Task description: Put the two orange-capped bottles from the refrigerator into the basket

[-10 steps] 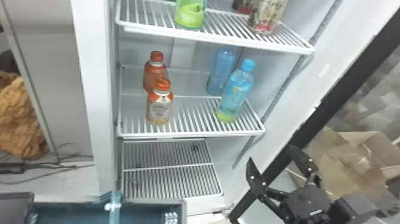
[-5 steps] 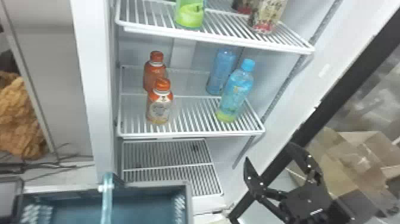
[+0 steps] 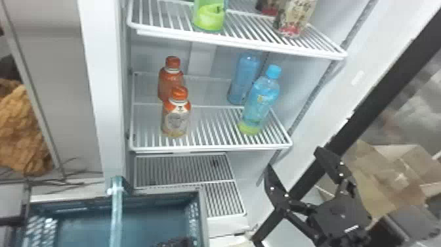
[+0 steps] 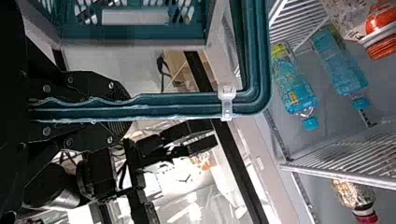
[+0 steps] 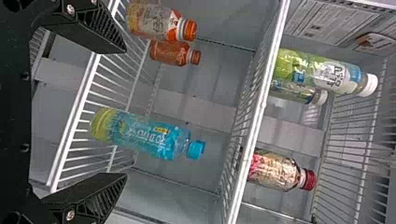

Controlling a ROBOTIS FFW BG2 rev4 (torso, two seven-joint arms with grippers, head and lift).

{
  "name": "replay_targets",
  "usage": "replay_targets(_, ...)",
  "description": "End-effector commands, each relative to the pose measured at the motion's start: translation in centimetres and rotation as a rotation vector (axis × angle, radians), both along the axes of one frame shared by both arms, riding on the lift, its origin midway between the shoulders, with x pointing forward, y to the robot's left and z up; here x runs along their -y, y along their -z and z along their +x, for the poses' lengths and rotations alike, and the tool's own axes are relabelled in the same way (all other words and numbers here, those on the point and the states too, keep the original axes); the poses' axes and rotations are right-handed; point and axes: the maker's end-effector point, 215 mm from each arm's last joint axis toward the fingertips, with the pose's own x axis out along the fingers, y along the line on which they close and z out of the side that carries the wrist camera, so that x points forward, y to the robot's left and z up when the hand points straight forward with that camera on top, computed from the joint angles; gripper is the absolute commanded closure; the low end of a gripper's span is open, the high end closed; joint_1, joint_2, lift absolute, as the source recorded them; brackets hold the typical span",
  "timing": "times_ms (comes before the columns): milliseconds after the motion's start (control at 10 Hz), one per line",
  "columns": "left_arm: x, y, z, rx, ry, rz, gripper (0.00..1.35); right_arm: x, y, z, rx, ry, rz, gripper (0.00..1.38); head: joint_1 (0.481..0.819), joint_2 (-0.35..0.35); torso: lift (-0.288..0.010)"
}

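The right gripper [image 3: 294,159] stands open and empty right of the fridge shelf. In the right wrist view, the right gripper [image 5: 125,113] points at the shelf, a blue bottle [image 5: 144,135] beyond the gap. Two orange-capped bottles, front [image 3: 176,118] and rear [image 3: 170,80], stand upright at the middle shelf's left. In the right wrist view the front orange-capped bottle [image 5: 156,21] is beyond one finger. The basket [image 3: 200,213] is below the shelf, its handle [image 3: 116,213] raised. In the left wrist view my left gripper [image 4: 127,112] is shut on the basket handle [image 4: 177,106].
Two blue bottles [image 3: 259,101] stand at the middle shelf's right. An upper shelf [image 3: 242,46] holds a green bottle [image 3: 210,16] and patterned bottles. The fridge's left frame [image 3: 105,82] rises beside the shelves; a dark door edge [image 3: 361,108] and cardboard [image 3: 387,184] are at right.
The basket has come up in the head view, over the lower part of the fridge opening. The right gripper has shifted slightly up and left. The bottles have stayed put.
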Motion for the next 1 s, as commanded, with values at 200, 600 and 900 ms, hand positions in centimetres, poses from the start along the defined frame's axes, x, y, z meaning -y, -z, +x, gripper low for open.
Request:
replay_targets(200,0.5,-0.4,-0.1,0.004,0.013,-0.011,1.14,-0.5,-0.3,0.2,0.009,-0.012,0.010,0.11,0.695,-0.350,-0.288)
replay_targets(600,0.6,0.1,-0.4,-0.008,0.021,-0.006,1.14,-0.9,0.8,0.4,-0.006,-0.023,0.032,0.11,0.695,-0.350,-0.288)
replay_targets(900,0.2,1.7,-0.1,-0.041,0.008,0.017,1.14,-1.6,0.3,0.8,0.008,-0.038,0.034,0.11,0.695,-0.350,-0.288)
